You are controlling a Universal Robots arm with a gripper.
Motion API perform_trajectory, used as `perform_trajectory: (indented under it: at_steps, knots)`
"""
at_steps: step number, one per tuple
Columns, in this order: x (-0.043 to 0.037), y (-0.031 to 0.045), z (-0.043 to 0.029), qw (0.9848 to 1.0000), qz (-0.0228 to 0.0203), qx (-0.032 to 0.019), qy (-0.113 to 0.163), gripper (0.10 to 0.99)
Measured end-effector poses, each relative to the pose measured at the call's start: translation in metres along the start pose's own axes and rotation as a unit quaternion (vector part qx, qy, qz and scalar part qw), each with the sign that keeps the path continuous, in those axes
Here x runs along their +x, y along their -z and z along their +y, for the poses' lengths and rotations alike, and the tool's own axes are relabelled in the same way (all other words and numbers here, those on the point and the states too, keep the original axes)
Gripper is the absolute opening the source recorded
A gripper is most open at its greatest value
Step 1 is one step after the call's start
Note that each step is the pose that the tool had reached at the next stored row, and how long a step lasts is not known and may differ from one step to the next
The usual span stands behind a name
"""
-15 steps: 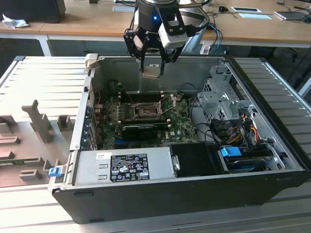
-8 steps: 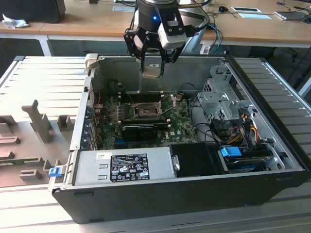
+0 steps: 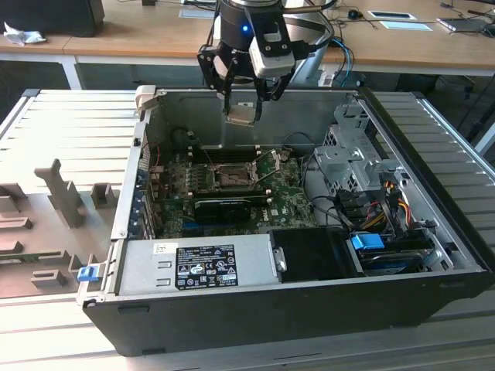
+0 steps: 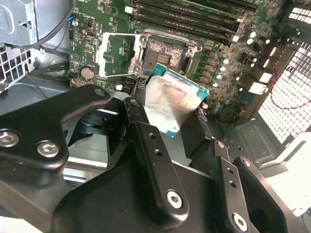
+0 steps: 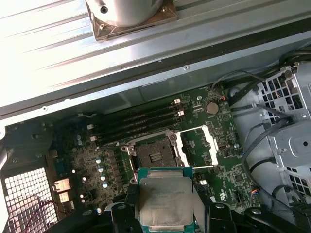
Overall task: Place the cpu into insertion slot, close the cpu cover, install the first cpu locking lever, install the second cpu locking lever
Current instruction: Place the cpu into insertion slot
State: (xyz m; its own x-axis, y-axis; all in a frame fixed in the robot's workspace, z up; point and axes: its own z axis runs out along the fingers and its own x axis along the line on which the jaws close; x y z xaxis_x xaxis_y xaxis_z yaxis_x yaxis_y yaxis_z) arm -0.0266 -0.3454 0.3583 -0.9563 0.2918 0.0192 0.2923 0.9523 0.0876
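My black gripper [image 3: 242, 107] hangs above the open computer case, shut on the cpu [image 3: 241, 114], a small flat square chip with a pale silvery face. Both wrist views show the cpu [image 4: 172, 104] [image 5: 165, 199] pinched by its two edges between the fingers [image 4: 146, 133], well clear of the board. Below it on the green motherboard lies the insertion slot [image 3: 232, 179] [image 4: 165, 52] [image 5: 154, 155], a square socket with a dark, bare centre. The cpu cover [image 4: 116, 56] [image 5: 199, 145], a thin silvery frame, is swung open and lies beside the socket.
Long memory slots [image 5: 141, 121] run along one side of the socket, and a long black expansion card [image 3: 224, 205] lies on the other. A grey power supply [image 3: 201, 267] fills the case's near side. A drive cage [image 3: 348, 158] with cables stands at the exterior view's right.
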Motion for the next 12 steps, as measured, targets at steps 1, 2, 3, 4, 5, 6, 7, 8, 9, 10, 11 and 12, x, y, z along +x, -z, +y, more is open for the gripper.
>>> perform_trajectory:
  at_steps: [1, 2, 3, 4, 5, 6, 7, 8, 9, 10, 11, 12]
  knots:
    - [0.0, 0.0, 0.0, 1.0, -0.0002, -0.0001, -0.002, 0.533]
    - [0.0, 0.0, 0.0, 1.0, -0.0003, -0.0001, -0.004, 0.533]
    - [0.0, 0.0, 0.0, 1.0, -0.0005, -0.0001, -0.005, 0.533]
    - [0.0, 0.0, 0.0, 1.0, -0.0006, -0.0001, -0.007, 0.533]
    - [0.0, 0.0, 0.0, 1.0, -0.0008, -0.0002, -0.009, 0.533]
    - [0.0, 0.0, 0.0, 0.9999, -0.0012, -0.0003, -0.013, 0.533]
    - [0.0, 0.0, 0.0, 0.9998, -0.0016, -0.0004, -0.018, 0.533]
    - [0.0, 0.0, 0.0, 0.9998, -0.0017, -0.0004, -0.02, 0.533]
    - [0.0, 0.0, 0.0, 0.9998, -0.0019, -0.0004, -0.021, 0.533]
    - [0.0, 0.0, 0.0, 0.9997, -0.0021, -0.0004, -0.023, 0.533]
    - [0.0, 0.0, 0.0, 0.9997, -0.0022, -0.0005, -0.026, 0.533]
    - [0.0, 0.0, 0.0, 0.9995, -0.0026, -0.0006, -0.03, 0.533]
